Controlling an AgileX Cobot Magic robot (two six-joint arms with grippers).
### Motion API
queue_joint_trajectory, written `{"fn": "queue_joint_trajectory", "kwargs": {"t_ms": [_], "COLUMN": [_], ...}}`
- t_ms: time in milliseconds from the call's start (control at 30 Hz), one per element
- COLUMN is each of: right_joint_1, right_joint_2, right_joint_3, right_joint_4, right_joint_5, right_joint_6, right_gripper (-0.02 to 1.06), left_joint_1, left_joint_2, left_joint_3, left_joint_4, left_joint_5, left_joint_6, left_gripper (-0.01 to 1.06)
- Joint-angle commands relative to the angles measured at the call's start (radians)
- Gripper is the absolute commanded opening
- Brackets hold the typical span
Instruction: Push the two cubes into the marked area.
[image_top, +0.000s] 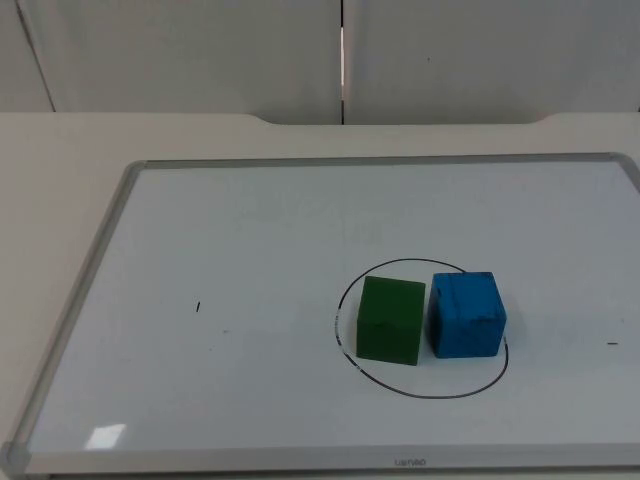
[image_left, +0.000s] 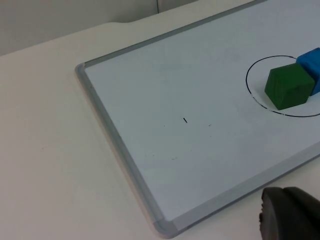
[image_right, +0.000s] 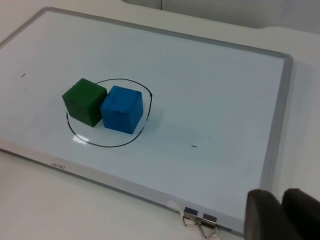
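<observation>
Nearest the top camera runs the whiteboard's (image_top: 60, 330) lower frame, a grey metal edge with a small printed label near its middle. On the board's white face a hand-drawn black circle (image_top: 345, 300) holds both cubes. Green cube (image_top: 391, 320) sits on the circle's left half, blue cube (image_top: 466, 314) on its right half, and the two stand side by side, touching or nearly so. Both lie within the line, though the blue cube's far right edge comes very close to the stroke.

From the left wrist view, the left gripper (image_left: 290, 216) hangs off the board, over the table (image_top: 40, 200) just past the board's near frame, with the cubes well apart from it across bare board. Only a dark rounded fingertip shows there, and its jaws are shut. From the right wrist view, the right gripper (image_right: 282, 212) also sits off the board beside the frame, near two small binder clips (image_right: 200, 220) fastened at that edge. Its two dark fingertips stand close together with only a thin slit between them, so its jaws are narrow and hold nothing. The cubes lie well away from it, on the far side of an open stretch of board.

Wide room lies left of the circle, marked only by a short black tick (image_top: 198, 307); another small dash (image_top: 612, 343) sits right of the circle. Behind the table rises the grey partition wall (image_top: 200, 50).
</observation>
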Motion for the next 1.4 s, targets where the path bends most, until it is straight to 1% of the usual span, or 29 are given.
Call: {"fn": "queue_joint_trajectory", "kwargs": {"t_ms": [0,100,133,167,200,267,300,333,367,400,833,867,967,1000,1367], "right_joint_1": [-0.002,-0.002,-0.002,-0.002,-0.002,-0.002,-0.002,-0.002,-0.002,-0.002,-0.002,-0.002,-0.002,-0.002,-0.002], "right_joint_2": [-0.002,-0.002,-0.002,-0.002,-0.002,-0.002,-0.002,-0.002,-0.002,-0.002,-0.002,-0.002,-0.002,-0.002,-0.002], "right_joint_3": [0.009,0.009,0.009,0.009,0.009,0.009,0.009,0.009,0.009,0.009,0.009,0.009,0.009,0.009,0.009], "right_joint_4": [-0.001,-0.001,-0.001,-0.001,-0.001,-0.001,-0.001,-0.001,-0.001,-0.001,-0.005,-0.005,-0.005,-0.005,-0.005], "right_joint_5": [-0.013,-0.013,-0.013,-0.013,-0.013,-0.013,-0.013,-0.013,-0.013,-0.013,-0.013,-0.013,-0.013,-0.013,-0.013], "right_joint_6": [-0.013,-0.013,-0.013,-0.013,-0.013,-0.013,-0.013,-0.013,-0.013,-0.013,-0.015,-0.015,-0.015,-0.015,-0.015], "right_gripper": [0.15,0.41,0.51,0.51,0.68,0.83,0.88,0.88,0.92,0.93,0.93,0.94,1.04,1.05,1.05], "left_joint_1": [-0.004,-0.004,-0.004,-0.004,-0.004,-0.004,-0.004,-0.004,-0.004,-0.004,-0.004,-0.004,-0.004,-0.004,-0.004], "left_joint_2": [-0.004,-0.004,-0.004,-0.004,-0.004,-0.004,-0.004,-0.004,-0.004,-0.004,-0.004,-0.004,-0.004,-0.004,-0.004], "left_joint_3": [0.003,0.003,0.003,0.003,0.003,0.003,0.003,0.003,0.003,0.003,0.003,0.003,0.003,0.003,0.003], "left_joint_4": [-0.010,-0.010,-0.010,-0.010,-0.010,-0.010,-0.010,-0.010,-0.010,-0.010,-0.010,-0.010,-0.010,-0.010,-0.010], "left_joint_5": [-0.001,-0.001,-0.001,-0.001,-0.001,-0.001,-0.001,-0.001,-0.001,-0.001,-0.001,-0.001,-0.001,-0.001,-0.001], "left_joint_6": [0.002,0.002,0.002,0.002,0.002,0.002,0.002,0.002,0.002,0.002,0.002,0.002,0.002,0.002,0.002], "left_gripper": [0.00,0.00,0.00,0.00,0.00,0.00,0.00,0.00,0.00,0.00,0.00,0.00,0.00,0.00,0.00]}}
